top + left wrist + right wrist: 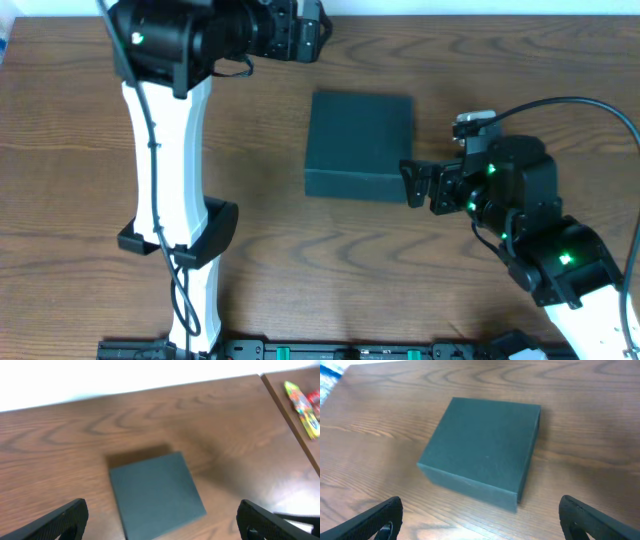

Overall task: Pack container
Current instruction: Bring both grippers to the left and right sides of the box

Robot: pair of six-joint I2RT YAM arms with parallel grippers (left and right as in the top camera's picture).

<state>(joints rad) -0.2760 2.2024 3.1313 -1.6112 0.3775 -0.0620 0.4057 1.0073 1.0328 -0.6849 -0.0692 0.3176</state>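
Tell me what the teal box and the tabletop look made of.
The container looks like paperboard with a matte finish: no glare, crisp folded edges, a lid seam down one side. Rigid plastic is not excluded. The table shows brown wood grain with a soft sheen; veneer or printed laminate, cannot tell which.

Dark teal-green matte square container (358,140), plain all over, brown wood-grain surface (330,275), bright yellow, red and green patterned snack packets (301,401).

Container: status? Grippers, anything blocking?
Left gripper open, empty, beyond the far edge. Right gripper open, empty, at the right side. Container closed, flat on table. Nothing on its lid.
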